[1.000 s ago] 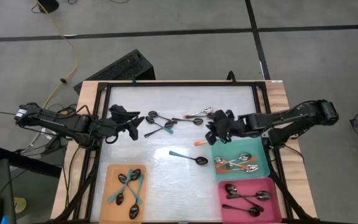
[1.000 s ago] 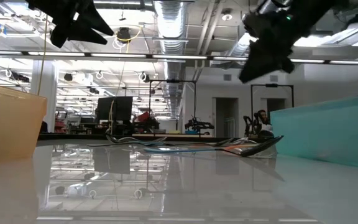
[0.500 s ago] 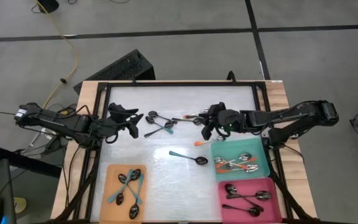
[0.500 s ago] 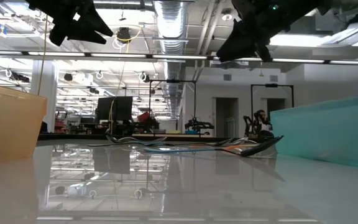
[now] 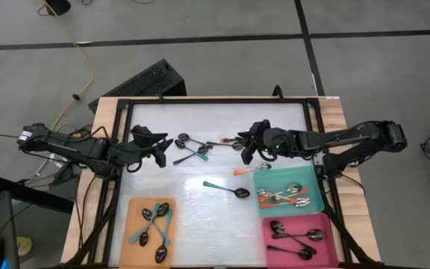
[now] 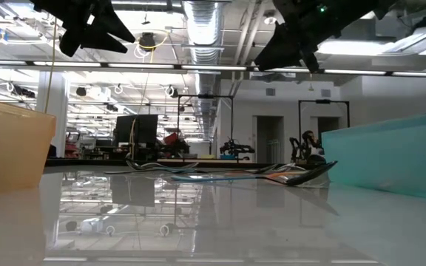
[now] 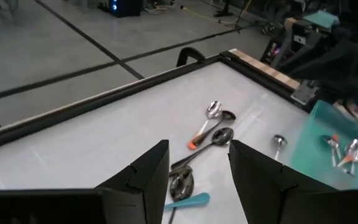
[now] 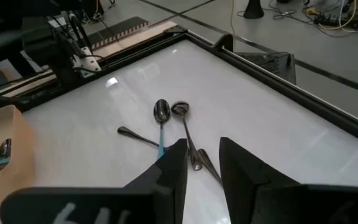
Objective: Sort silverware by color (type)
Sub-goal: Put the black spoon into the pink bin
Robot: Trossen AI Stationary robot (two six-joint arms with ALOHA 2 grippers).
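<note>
Left claw [image 5: 161, 152]: hangs above the white table [image 5: 215, 217] on its left side, fingers apart with a clear gap between them, nothing in its grip.
Right claw [image 5: 246, 146]: up in the air over the far middle of the table, above the loose spoons there; fingers parted by a narrow gap, nothing held between them.
Loose spoons by the left claw [image 5: 191, 149]: a small crossed bunch lying flat on the table, one with a teal handle, the others dark metal; just beside the left claw's tips.
Loose spoons under the right claw [image 5: 234, 140]: a few lying close together near the far edge, one with an orange-red handle tip, partly hidden by the claw from above.
Orange-handled spoon [image 5: 249, 169]: flat on the table, just beside the far corner of the teal tray.
Teal-handled spoon [image 5: 226, 188]: alone in the middle of the table, dark bowl toward the teal tray.
Orange tray [image 5: 134, 203]: near left corner, holds several spoons with teal handles.
Teal tray [image 5: 313, 187]: right side, holds spoons with orange-red handles.
Pink tray [image 5: 331, 224]: near right corner, holds dark metal spoons.
</note>
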